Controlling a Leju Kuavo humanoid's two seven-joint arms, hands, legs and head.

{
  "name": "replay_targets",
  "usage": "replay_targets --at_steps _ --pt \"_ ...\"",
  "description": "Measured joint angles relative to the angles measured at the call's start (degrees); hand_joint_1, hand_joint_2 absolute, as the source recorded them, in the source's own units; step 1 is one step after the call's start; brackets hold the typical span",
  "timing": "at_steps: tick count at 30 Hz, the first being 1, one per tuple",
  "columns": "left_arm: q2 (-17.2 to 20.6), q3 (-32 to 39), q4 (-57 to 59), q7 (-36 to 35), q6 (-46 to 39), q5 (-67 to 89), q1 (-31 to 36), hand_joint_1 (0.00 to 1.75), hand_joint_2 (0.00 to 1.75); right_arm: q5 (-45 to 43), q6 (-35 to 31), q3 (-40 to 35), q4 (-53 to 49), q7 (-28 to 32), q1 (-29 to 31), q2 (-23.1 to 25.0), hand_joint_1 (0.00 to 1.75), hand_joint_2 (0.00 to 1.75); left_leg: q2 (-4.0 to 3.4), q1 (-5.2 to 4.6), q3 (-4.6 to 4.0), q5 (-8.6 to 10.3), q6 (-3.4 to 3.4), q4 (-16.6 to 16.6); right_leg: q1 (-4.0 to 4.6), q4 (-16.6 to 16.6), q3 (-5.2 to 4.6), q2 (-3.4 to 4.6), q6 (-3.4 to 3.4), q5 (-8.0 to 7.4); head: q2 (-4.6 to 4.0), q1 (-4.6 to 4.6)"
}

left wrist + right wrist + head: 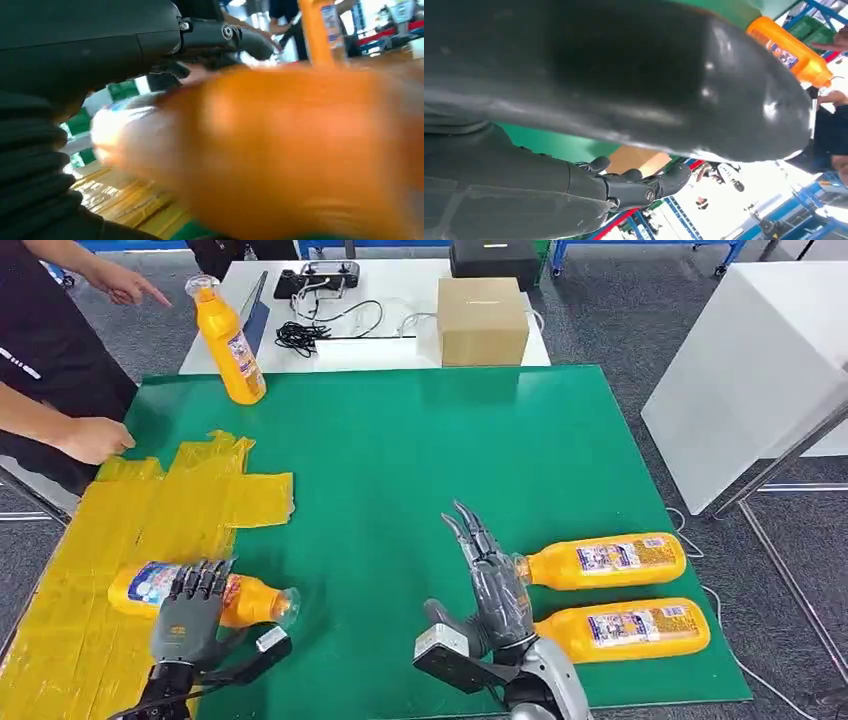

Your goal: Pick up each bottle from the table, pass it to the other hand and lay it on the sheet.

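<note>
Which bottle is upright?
The far bottle beside the person's hand; the other three lie flat, one under the left hand.

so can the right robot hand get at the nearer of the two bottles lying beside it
Probably yes: the right robot hand is open beside the nearer bottle, with nothing between them.

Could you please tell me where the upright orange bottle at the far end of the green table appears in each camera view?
Head view: the upright bottle stands at the far left corner of the green table, near a person's hand.
Left wrist view: the bottle is a sharp orange column in the background.
Right wrist view: it appears tilted, beyond the thumb.
Shared landmark: the green table.
</note>
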State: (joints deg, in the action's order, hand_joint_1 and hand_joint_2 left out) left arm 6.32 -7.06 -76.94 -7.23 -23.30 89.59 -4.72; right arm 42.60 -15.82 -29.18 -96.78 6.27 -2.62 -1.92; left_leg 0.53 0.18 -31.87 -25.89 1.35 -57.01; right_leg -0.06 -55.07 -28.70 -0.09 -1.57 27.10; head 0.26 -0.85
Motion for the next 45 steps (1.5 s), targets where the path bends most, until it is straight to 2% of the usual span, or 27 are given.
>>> replay_targets --at_steps 7,10,11,14,15,17,19,21,24,26,30,39,41,45 --pt "-0.1 0.9 1.2 0.0 -0.8 0.0 0.3 0.0 0.0 0.2 -0.2 0.2 0.0 -0.1 0.0 0.0 0.0 0.0 -0.01 0.0 0.11 0.01 -0.01 0.0 0.0 0.0 0.1 0.0 0.0 0.0 0.0 0.0" --pt "-0.9 2.1 0.8 1.2 -4.0 -3.7 0.0 0.0 0.0 0.7 -1.2 0.6 -0.2 0.3 -0.6 0.0 0.0 0.0 -0.02 -0.01 0.11 0.01 -0.01 0.0 0.0 0.0 0.1 0.01 0.0 0.0 0.0 0.0" --pt "-1.4 2.5 0.5 1.6 -4.6 -4.6 -0.2 0.0 0.0 0.8 -1.5 0.8 -0.5 0.4 -0.9 0.0 0.0 1.75 -0.02 -0.01 0.1 0.01 -0.01 0.0 0.0 0.0 0.09 0.01 0.0 0.0 0.0 -0.02" --pt "-2.1 3.1 -0.1 3.0 -5.3 -7.0 -0.6 0.0 0.0 1.0 -1.9 1.0 -0.8 0.6 -1.3 0.0 0.0 1.75 -0.04 -0.02 0.09 0.01 -0.01 0.0 -0.01 0.0 0.06 0.02 0.0 0.0 0.0 0.0" --pt "-2.4 3.5 -0.6 5.6 -7.0 -10.5 -1.0 0.0 0.0 1.0 -2.3 1.0 -1.0 1.2 -1.6 0.0 0.0 1.75 -0.04 -0.02 0.08 0.0 -0.01 0.0 -0.01 0.0 0.05 0.02 0.0 0.0 0.0 0.0" --pt "-3.7 4.7 -3.0 13.5 -11.2 -24.2 -2.2 0.0 0.0 0.1 -3.2 1.4 -1.9 3.0 -2.9 -0.2 0.0 1.75 -0.02 -0.01 0.05 0.0 -0.01 0.0 -0.01 0.0 0.01 0.01 -0.01 0.0 0.0 0.0" --pt "-6.0 6.4 -7.4 25.3 -11.4 -43.0 -4.0 0.0 0.0 -1.7 -3.8 1.6 -3.4 5.3 -4.9 -1.4 0.0 1.75 -0.02 -0.02 0.01 -0.01 0.0 0.0 -0.01 0.0 -0.02 0.01 -0.01 0.0 0.0 0.0" --pt "-8.7 8.7 -12.2 34.1 -7.4 -57.4 -5.9 0.0 0.0 -2.5 -5.3 1.9 -5.5 6.9 -7.9 -3.3 0.0 1.75 -0.01 -0.05 -0.06 -0.03 0.01 0.0 -0.02 0.0 -0.07 0.01 -0.01 0.02 0.0 0.0" --pt "-12.6 11.8 -19.0 40.4 2.6 -71.8 -9.1 0.0 0.0 -1.6 -9.2 2.4 -8.8 7.3 -12.7 -6.7 0.0 1.75 -0.04 -0.09 -0.16 -0.06 0.04 0.0 -0.06 0.0 -0.18 0.02 -0.01 0.02 0.0 0.0" --pt "-14.6 13.4 -22.5 42.1 7.4 -77.2 -10.8 0.0 0.0 0.3 -11.9 2.8 -10.9 7.1 -15.4 -8.8 0.0 1.75 -0.04 -0.09 -0.16 -0.07 0.04 0.0 -0.06 0.0 -0.18 0.02 -0.01 0.02 0.0 0.0" --pt "-17.3 15.3 -26.5 42.8 9.2 -79.0 -12.5 0.0 0.0 1.4 -13.1 3.4 -13.4 6.5 -17.9 -11.1 0.0 1.75 -0.04 -0.08 -0.08 -0.08 0.03 0.0 -0.03 0.0 -0.18 0.02 0.0 0.01 0.0 0.0" --pt "-19.2 16.7 -28.8 43.0 10.9 -80.1 -13.3 0.0 0.0 2.2 -13.4 3.8 -15.0 5.9 -18.8 -12.5 0.0 1.75 -0.04 -0.02 0.11 -0.06 0.02 0.0 0.0 0.0 -0.12 0.02 0.01 0.02 0.0 0.0" --pt "-19.5 16.8 -29.1 43.0 11.8 -80.5 -13.5 0.0 0.0 3.3 -14.2 4.2 -15.5 4.6 -19.5 -13.0 0.0 1.75 -0.03 -0.03 0.09 -0.05 0.03 0.0 -0.01 0.0 0.0 0.02 0.01 0.02 0.0 0.02" --pt "-20.2 17.0 -30.1 42.6 13.0 -80.4 -14.5 0.0 0.0 6.0 -13.5 6.3 -17.0 -1.8 -22.0 -15.5 0.0 1.75 -0.02 -0.09 0.01 -0.06 0.04 0.0 -0.05 0.0 -0.04 0.01 0.01 0.03 0.0 0.0"
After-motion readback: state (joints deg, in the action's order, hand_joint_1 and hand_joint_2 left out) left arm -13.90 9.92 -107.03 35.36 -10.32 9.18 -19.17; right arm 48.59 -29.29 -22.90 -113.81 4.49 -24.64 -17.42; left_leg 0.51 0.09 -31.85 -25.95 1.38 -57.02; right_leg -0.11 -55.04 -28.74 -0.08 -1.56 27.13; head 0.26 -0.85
